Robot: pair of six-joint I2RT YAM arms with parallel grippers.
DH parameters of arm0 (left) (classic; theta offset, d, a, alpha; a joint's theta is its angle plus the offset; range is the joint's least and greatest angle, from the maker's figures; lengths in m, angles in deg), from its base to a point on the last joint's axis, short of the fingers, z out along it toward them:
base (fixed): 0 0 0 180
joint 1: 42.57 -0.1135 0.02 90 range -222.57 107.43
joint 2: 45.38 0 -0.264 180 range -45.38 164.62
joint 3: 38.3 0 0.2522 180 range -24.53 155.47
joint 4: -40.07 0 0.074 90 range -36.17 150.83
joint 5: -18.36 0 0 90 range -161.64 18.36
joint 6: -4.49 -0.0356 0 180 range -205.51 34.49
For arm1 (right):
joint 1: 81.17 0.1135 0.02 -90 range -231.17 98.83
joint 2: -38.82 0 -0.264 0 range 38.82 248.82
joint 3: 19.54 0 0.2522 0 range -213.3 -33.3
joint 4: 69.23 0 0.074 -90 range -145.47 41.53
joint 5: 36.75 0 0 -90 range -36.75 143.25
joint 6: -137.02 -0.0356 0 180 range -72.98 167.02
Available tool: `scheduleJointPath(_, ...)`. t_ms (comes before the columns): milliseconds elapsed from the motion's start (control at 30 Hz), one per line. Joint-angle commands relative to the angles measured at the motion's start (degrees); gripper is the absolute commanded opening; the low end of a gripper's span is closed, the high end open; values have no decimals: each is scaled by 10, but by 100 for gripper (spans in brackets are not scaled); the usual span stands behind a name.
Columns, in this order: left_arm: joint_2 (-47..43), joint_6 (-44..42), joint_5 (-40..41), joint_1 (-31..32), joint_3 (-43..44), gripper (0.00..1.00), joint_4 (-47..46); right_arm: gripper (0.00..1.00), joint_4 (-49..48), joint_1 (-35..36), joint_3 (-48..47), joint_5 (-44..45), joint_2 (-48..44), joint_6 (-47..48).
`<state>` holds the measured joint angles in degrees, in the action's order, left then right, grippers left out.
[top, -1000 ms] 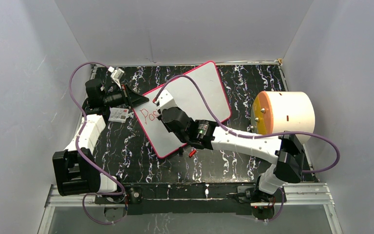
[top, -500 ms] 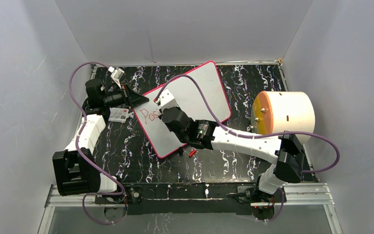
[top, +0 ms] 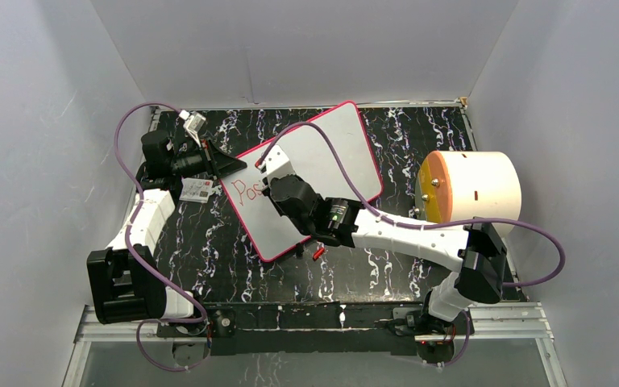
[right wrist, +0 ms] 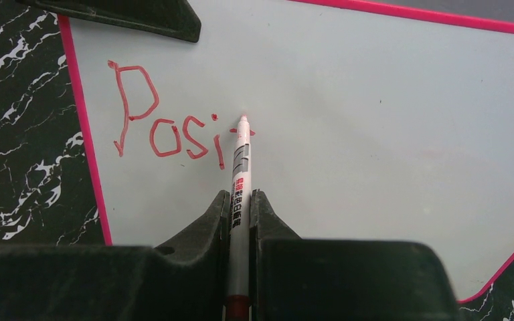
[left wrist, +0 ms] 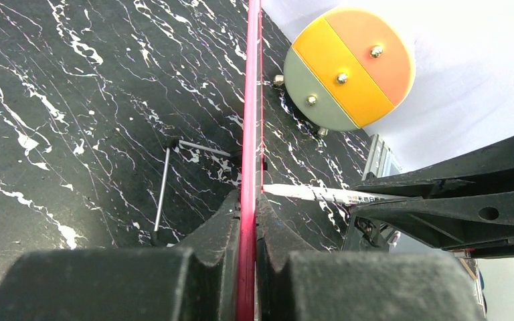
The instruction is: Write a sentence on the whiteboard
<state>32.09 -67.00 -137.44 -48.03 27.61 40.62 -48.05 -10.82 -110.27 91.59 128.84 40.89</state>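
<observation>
Marker (right wrist: 241,150) tight in right tool (right wrist: 240,196), tip on whiteboard (right wrist: 375,100).

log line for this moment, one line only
left tool: shut on whiteboard edge | right tool: shut on marker | sentence: "Posi" written, marker tip at next letter

The red sentence (right wrist: 167,130) on the whiteboard (right wrist: 388,154) reads only "Posi".
</observation>
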Motion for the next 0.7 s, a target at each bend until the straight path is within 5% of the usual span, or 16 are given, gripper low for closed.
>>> scheduleJointPath(0,14,-45,60,-3,-10,0,28,0,-36,-3,-10,5,-13,9)
scheduleJointPath(667,14,-45,57,-3,-9,0,28,0,32,-4,-37,-8,15,-5)
